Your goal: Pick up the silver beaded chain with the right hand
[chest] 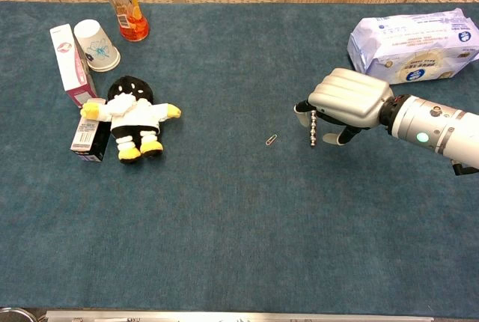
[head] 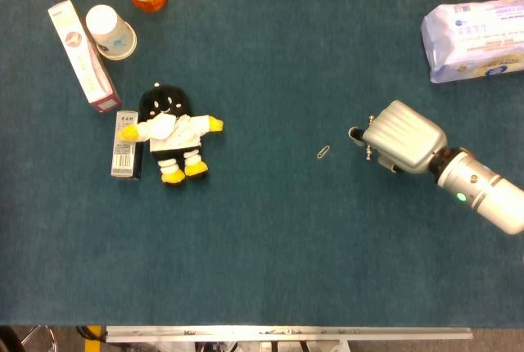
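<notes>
Your right hand hovers right over the silver beaded chain (long axis running toward and away from you), fingers curled but gripping nothing yet.

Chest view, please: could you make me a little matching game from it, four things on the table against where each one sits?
Things:
1. plush doll
2. paper clip
3. tissue pack
4. orange bottle

Places:
A. far right, beyond the right hand
B. far left corner, behind the paper cup
C. middle of the table, left of the silver beaded chain
D. left side, beside a small box

Pairs: 1-D, 2-C, 3-A, 4-B
</notes>
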